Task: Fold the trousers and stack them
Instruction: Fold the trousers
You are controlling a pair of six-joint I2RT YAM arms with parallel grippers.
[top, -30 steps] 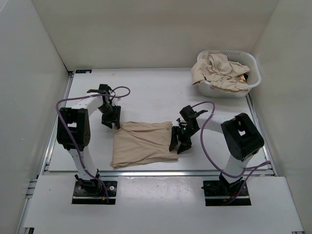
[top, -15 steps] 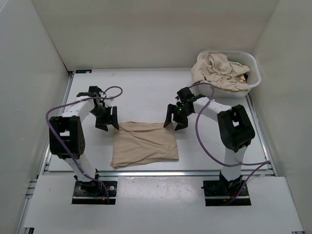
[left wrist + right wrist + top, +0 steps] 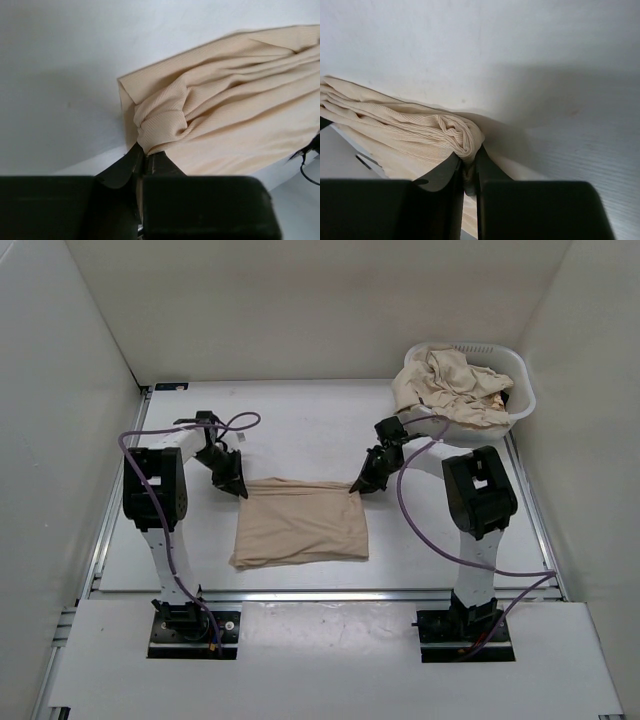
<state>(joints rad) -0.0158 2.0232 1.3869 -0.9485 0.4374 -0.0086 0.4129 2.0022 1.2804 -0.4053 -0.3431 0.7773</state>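
A folded pair of tan trousers (image 3: 300, 522) lies as a flat rectangle in the middle of the table. My left gripper (image 3: 238, 487) is shut on its far left corner, the fabric bunched between the jaws (image 3: 160, 125). At the far right corner my right gripper (image 3: 360, 483) is shut on another bunch of the trousers (image 3: 460, 135). The cloth stretches taut between the two grippers along its far edge. More tan trousers (image 3: 445, 385) are piled in the basket.
A white slotted laundry basket (image 3: 520, 390) stands at the back right corner, close behind the right arm. White walls enclose the table on three sides. A metal rail (image 3: 300, 595) runs along the near edge.
The right gripper moved back from beside the trousers' right edge to the far right corner, and both grippers, open before, shut on the far corners. The far edge of the trousers has been pulled straighter and slightly farther back.
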